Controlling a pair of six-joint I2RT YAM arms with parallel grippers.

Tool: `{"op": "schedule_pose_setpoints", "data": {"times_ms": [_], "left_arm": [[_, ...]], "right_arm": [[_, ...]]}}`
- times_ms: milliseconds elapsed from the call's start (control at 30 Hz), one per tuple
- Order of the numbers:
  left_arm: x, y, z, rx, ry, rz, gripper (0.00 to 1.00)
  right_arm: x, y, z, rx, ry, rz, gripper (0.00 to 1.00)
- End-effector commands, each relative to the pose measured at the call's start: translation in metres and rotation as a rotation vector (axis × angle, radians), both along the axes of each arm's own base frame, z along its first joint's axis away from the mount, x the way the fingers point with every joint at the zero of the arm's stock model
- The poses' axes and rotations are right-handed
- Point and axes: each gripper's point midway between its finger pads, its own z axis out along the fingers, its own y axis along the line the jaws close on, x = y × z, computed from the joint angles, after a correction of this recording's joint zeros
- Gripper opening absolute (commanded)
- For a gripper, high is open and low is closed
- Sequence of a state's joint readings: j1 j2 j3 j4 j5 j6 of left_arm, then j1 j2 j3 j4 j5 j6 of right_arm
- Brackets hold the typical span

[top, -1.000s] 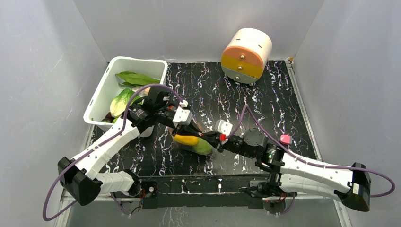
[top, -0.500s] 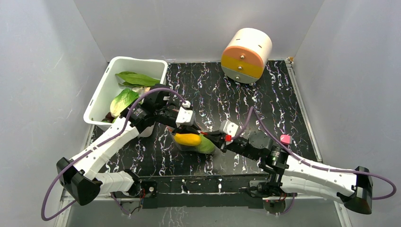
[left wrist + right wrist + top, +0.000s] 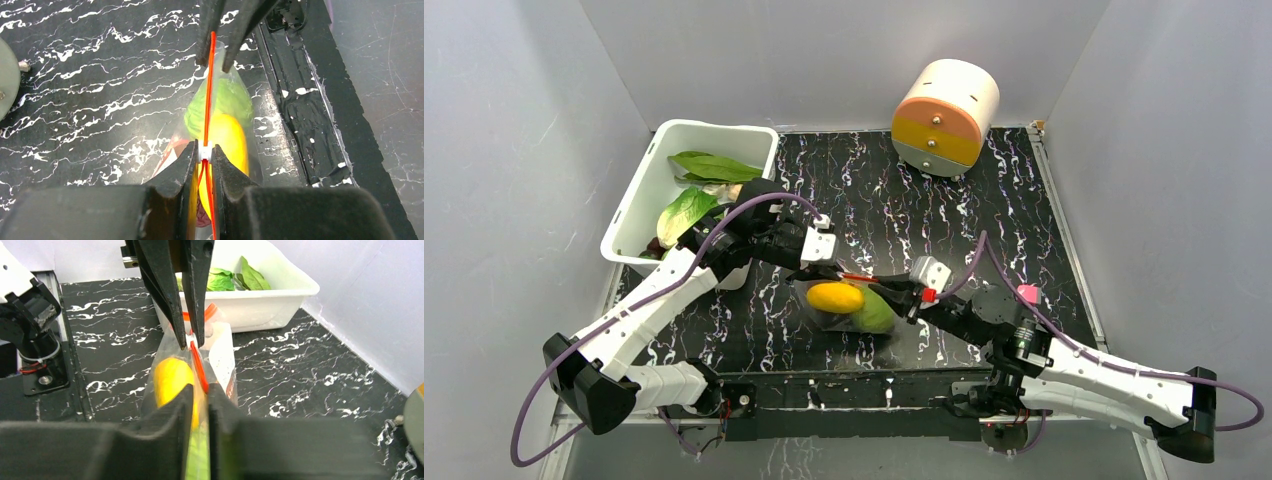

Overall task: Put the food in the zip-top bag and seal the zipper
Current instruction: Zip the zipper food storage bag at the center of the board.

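One zipper [image 3: 864, 277] between left claw [image 3: 832, 270], right claw [image 3: 902, 290].

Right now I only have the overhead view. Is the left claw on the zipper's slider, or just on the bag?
Observer: On the slider. The left wrist view shows the left claw pinching the small white slider on the orange zipper strip.
Reviewer: Is the zipper shut yet?
Observer: Partly, it seems. From the slider toward the right claw the strip is one line; behind the slider it splits in two.
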State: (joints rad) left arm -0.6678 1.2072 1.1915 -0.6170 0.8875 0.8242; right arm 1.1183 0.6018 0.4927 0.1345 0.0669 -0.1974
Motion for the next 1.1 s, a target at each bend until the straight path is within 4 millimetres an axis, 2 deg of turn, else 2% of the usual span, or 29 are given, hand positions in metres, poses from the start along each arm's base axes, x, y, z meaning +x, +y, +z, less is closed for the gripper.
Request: {"op": "schedule_pose_setpoints", "data": {"times_ms": [0,100,167,300,467,567,600,1067], "left_arm": [[0.000,0.003,0.007,-0.011,-0.009,0.015,0.00],[0.000,0.002,0.010,-0.018,-0.009,0.013,0.00],[0.000,0.001,0.010,-0.021,-0.008,0.011,0.00],[0.000,0.001,0.012,-0.024,-0.007,0.011,0.00],[-0.001,0.001,0.013,-0.029,-0.008,0.009,0.00],[-0.001,0.001,0.015,-0.032,-0.010,0.010,0.00],[-0.001,0.001,0.015,-0.032,-0.010,0.010,0.00],[0.008,0.012,0.012,0.023,-0.057,0.076,0.00]], "right_arm": [[-0.008,0.008,0.042,0.092,-0.058,0.057,0.23],[-0.011,0.021,0.044,0.061,-0.076,0.110,0.35],[-0.010,0.030,0.043,0.036,-0.079,0.129,0.37],[-0.007,0.045,0.039,0.007,-0.077,0.154,0.33],[-0.003,0.050,0.043,0.029,-0.090,0.144,0.22],[0.001,0.047,0.043,0.028,-0.094,0.114,0.02],[0.003,0.045,0.043,0.027,-0.093,0.099,0.00],[0.020,0.005,0.047,-0.016,-0.111,-0.080,0.00]]}}
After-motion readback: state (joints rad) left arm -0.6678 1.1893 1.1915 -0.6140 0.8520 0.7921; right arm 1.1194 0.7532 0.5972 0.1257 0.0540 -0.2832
